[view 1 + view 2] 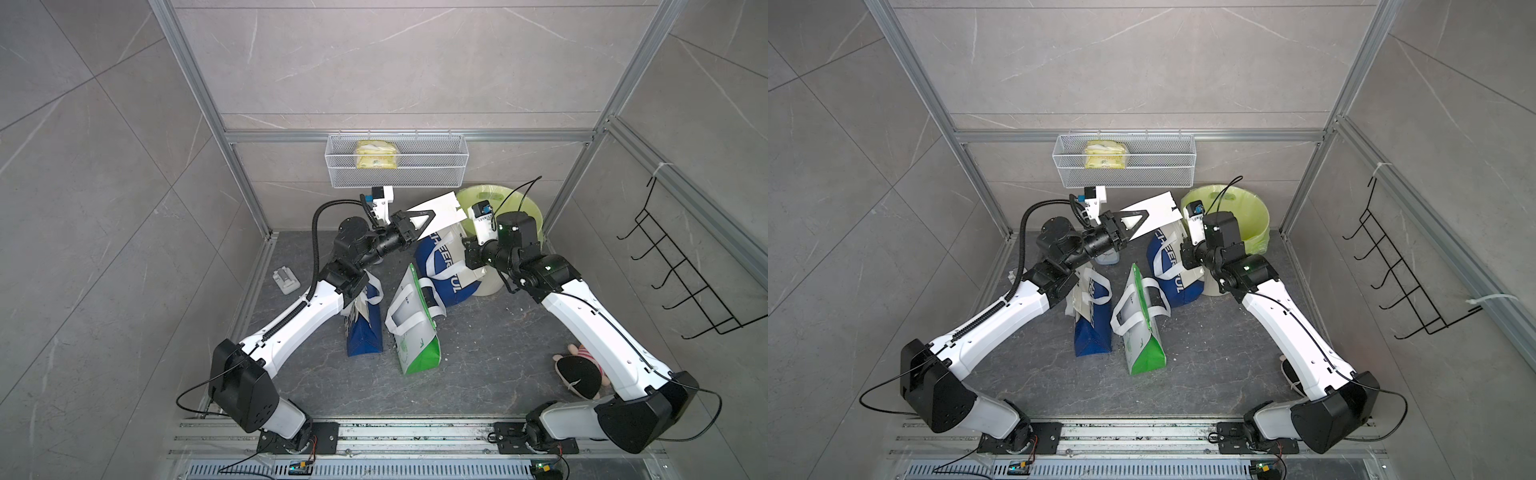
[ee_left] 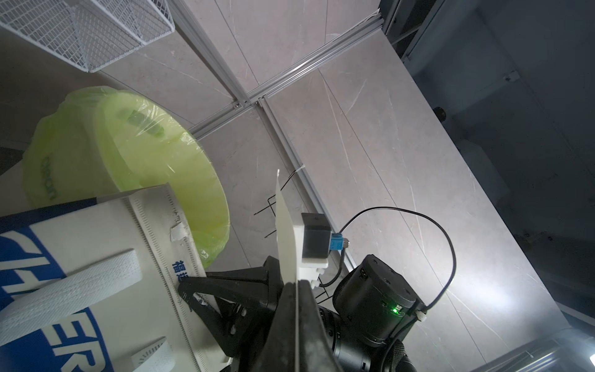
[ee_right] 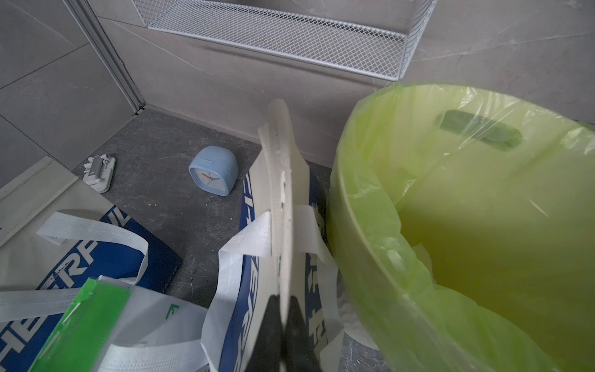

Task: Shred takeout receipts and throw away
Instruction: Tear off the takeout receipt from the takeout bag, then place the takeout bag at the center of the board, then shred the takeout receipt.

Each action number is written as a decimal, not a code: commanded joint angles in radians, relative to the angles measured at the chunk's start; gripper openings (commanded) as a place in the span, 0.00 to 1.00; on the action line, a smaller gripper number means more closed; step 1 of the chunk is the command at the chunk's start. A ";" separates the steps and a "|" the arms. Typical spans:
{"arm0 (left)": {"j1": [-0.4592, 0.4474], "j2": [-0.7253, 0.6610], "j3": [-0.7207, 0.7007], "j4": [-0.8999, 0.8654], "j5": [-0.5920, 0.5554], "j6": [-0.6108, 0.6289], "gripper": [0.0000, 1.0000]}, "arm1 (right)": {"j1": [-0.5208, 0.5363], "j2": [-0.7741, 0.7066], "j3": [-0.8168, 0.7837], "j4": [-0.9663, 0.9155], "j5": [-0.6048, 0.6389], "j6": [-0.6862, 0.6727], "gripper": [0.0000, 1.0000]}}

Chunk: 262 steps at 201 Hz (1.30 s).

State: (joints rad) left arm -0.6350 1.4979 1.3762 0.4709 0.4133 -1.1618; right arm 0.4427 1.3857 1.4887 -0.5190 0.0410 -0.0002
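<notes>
The left gripper point(image 1: 417, 225) is clenched on one end of a receipt point(image 1: 440, 208), holding the white slip in the air just beside the bin point(image 1: 498, 189), above the blue-and-white bag point(image 1: 440, 274) that leans against the bin's side. The right gripper point(image 3: 285, 306) is closed on that bag's upper edge, pinning it. In the left wrist view the slip stands edge-on and looks clear of the bag, so the step in hand seems to be getting the receipt off the bag and ready for tearing.

The next move calls for a second grip on the slip. The right gripper would have to let go of the bag edge, take the free end nearest the bin, and pull against the left. Then the pieces go over the green-lined rim.

The way is tight – the right wrist hangs partly over the bin's mouth, and the bag's looped handles lie close to the jaws. Further from the bin lie a green-and-white bag point(image 1: 415, 332) and a second blue bag point(image 1: 365, 332). A small blue clock point(image 3: 213, 174) sits well clear of the bin, and a wire basket point(image 1: 399, 166) hangs on the wall behind it. A doll point(image 1: 579, 374) lies under the right arm.
</notes>
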 commanded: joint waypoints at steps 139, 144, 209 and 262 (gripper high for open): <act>0.000 -0.128 0.175 -0.732 0.010 0.798 0.00 | -0.006 -0.075 -0.030 -0.044 -0.145 -0.053 0.59; -0.001 -0.139 0.174 -0.745 0.013 0.841 0.00 | -0.004 -0.101 -0.033 -0.036 -0.178 -0.090 0.59; -0.007 -0.300 0.123 -0.850 0.148 1.356 0.00 | -0.005 -0.321 -0.179 0.133 -0.610 -0.523 0.62; -0.006 -0.357 0.061 -0.900 0.285 1.620 0.00 | -0.004 -0.259 -0.068 0.106 -0.845 -0.649 0.63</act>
State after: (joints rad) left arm -0.6395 1.1397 1.4479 -0.3855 0.5999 0.2722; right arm 0.4374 1.0809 1.3487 -0.4000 -0.6392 -0.5484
